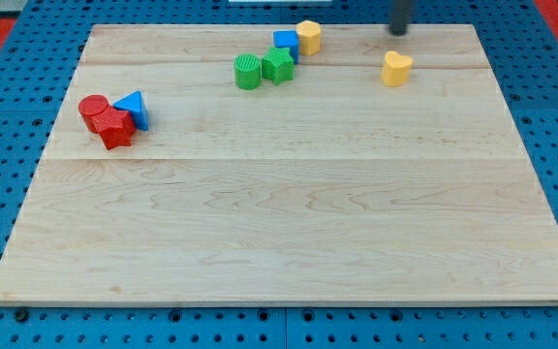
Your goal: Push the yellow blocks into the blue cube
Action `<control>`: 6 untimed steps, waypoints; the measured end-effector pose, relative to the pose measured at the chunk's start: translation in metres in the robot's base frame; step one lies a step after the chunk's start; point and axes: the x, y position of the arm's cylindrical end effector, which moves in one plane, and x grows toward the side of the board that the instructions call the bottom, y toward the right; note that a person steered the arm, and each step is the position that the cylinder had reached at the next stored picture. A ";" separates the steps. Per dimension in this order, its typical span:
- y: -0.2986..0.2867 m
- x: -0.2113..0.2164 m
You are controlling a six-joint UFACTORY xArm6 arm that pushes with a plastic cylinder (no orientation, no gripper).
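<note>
A: Camera view. Where do the yellow blocks sit?

B: One, a yellow hexagon (308,37), stands at the top of the worktop (289,233), touching the blue cube (285,43) on its left. The other, a yellow heart (396,68), lies apart to the view's right.

A: Orientation of the heart?

B: Lobes toward the view's top right, point toward the bottom left; long axis cannot be told. Both are plain matte yellow.

A: The rod?

B: My tip (398,32) is just beyond the heart, not touching. There is no pincer, so no state to give.

A: Other items?

B: A green cylinder (248,72) and green star (278,66) just below the cube; at the left, a red cylinder (93,111), a second red block (116,128) and a blue triangle (134,109), clustered.
</note>
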 end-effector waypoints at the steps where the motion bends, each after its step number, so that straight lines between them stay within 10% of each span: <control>1: 0.002 0.090; 4: -0.155 0.087; 6: -0.036 0.077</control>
